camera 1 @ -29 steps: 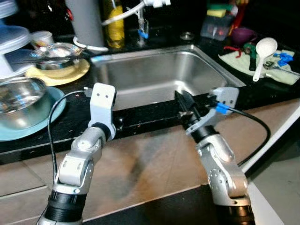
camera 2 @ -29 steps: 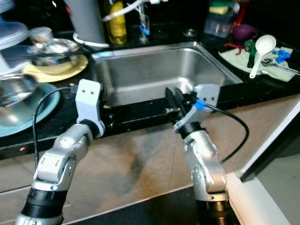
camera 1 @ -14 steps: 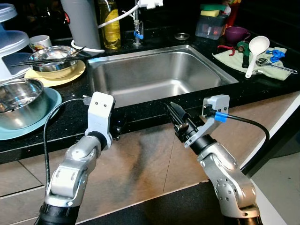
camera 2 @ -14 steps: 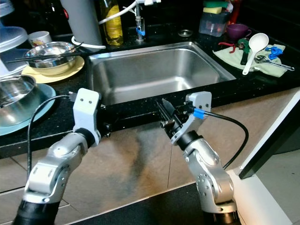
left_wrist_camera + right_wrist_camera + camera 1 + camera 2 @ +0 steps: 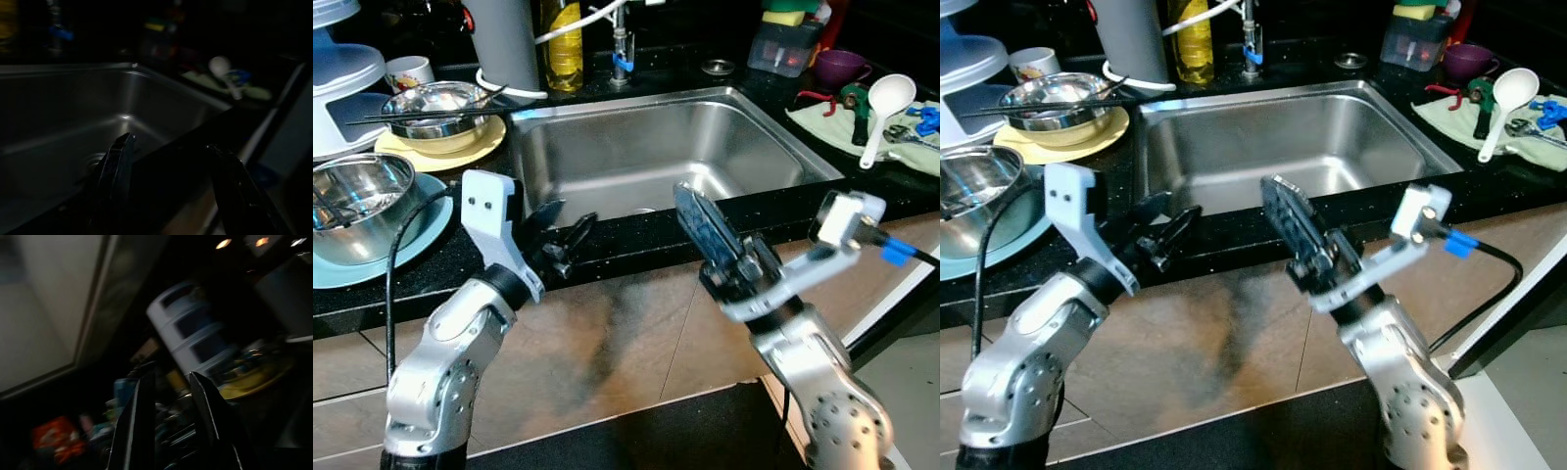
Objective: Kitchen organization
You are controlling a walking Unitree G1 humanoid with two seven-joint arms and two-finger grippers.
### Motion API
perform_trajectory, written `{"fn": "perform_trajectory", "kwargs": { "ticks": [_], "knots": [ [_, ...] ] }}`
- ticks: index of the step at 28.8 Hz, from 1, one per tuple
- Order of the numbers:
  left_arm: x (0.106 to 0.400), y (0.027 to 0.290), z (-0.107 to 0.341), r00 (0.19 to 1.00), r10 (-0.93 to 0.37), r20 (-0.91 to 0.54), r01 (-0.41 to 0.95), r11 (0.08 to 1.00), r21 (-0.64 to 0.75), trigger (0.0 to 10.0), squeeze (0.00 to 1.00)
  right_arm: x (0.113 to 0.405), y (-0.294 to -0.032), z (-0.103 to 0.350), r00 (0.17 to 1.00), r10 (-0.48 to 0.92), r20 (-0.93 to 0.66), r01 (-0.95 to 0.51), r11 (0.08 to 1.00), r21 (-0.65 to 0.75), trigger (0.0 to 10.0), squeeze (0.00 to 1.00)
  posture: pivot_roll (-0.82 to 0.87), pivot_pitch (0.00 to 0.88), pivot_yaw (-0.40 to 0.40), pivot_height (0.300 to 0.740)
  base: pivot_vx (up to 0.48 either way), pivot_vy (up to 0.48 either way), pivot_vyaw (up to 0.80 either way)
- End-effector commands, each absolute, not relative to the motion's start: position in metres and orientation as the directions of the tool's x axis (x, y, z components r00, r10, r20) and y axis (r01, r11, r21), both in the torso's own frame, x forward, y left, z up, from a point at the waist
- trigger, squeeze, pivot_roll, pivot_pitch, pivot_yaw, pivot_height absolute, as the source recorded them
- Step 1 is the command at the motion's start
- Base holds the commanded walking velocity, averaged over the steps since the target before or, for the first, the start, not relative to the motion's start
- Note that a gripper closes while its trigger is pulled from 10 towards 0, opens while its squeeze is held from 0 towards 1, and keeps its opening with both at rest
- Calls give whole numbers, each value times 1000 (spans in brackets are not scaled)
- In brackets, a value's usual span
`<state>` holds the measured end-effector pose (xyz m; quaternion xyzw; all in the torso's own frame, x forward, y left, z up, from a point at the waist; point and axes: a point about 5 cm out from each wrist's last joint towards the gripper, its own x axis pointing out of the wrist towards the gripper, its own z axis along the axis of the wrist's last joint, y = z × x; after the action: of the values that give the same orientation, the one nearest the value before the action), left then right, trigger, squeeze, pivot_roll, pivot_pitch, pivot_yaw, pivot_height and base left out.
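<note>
Both tools spread: left tool (image 5: 566, 235) faces the sink (image 5: 63, 112); right tool (image 5: 168, 426) faces stacked white containers (image 5: 195, 340).

We see cabinet front (image 5: 607, 323) below desk (image 5: 636, 240), dark floor (image 5: 626, 436), white edge (image 5: 901, 294) at right.

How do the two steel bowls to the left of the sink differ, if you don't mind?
The nearer steel bowl sits on a blue plate; the farther steel bowl sits on a yellow plate. Chopsticks lie across the farther bowl. Both are shiny, upright, and left of the sink.
</note>
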<state>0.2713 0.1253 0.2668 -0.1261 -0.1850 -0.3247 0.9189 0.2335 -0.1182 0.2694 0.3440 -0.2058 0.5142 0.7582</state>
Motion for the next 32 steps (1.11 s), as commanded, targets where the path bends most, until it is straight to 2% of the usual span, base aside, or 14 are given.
{"fn": "perform_trajectory", "kwargs": {
  "ticks": [1,3,4,6,8,10,11,15,19,20,21,28,29,32],
  "knots": [
    [266,127,265,697,-590,408,678,727,-106,10000,0,221,-117,268,303,700,647,-948,152,280,10000,0,-59,186,-1,740,0,0,0],
    [266,127,263,698,-607,379,679,729,-84,10000,0,218,-116,263,294,748,595,-950,158,271,10000,0,-59,185,0,740,0,0,0],
    [267,129,254,724,-616,310,659,751,-46,10000,0,218,-113,239,307,879,364,-942,229,244,10000,0,-63,179,8,740,0,0,0],
    [268,131,250,740,-610,283,640,768,-16,10000,0,219,-114,229,317,910,266,-936,256,241,10000,0,-63,179,8,740,0,0,0],
    [268,131,250,740,-610,283,640,768,-16,10000,0,219,-114,229,317,910,266,-936,256,241,10000,0,-63,179,8,740,0,0,0],
    [274,144,250,817,-502,283,514,857,36,10000,0,225,-122,221,376,908,185,-914,331,233,10000,0,-66,171,9,740,0,0,0],
    [274,144,250,817,-502,283,514,857,36,10000,0,225,-122,221,376,908,185,-914,331,233,10000,0,-66,171,9,740,0,0,0],
    [287,169,275,883,-236,405,253,967,12,10000,0,239,-133,228,484,846,223,-870,439,222,10000,0,-68,164,5,740,0,0,0],
    [291,171,280,900,-202,386,195,979,60,10000,0,246,-135,229,520,825,224,-851,478,217,10000,0,-69,159,-2,740,0,0,0],
    [296,171,282,918,-187,349,160,981,106,10000,808,252,-136,229,541,813,216,-839,502,211,10000,0,-68,156,-8,740,0,0,0],
    [300,172,286,926,-165,340,137,985,105,10000,1000,254,-136,228,549,808,215,-834,511,211,10000,0,-67,154,-12,740,0,0,0],
    [321,192,318,949,27,314,-54,995,78,10000,1000,267,-133,230,570,795,206,-820,538,194,10000,0,-56,147,-27,740,0,0,0],
    [329,196,330,952,103,289,-146,980,134,10000,1000,271,-132,230,573,794,202,-819,543,188,10000,0,-54,144,-30,740,0,0,0],
    [338,202,343,947,202,250,-250,952,179,10000,1000,275,-131,230,576,794,196,-817,548,180,10000,0,-50,143,-31,740,0,0,0]
  ]
}}
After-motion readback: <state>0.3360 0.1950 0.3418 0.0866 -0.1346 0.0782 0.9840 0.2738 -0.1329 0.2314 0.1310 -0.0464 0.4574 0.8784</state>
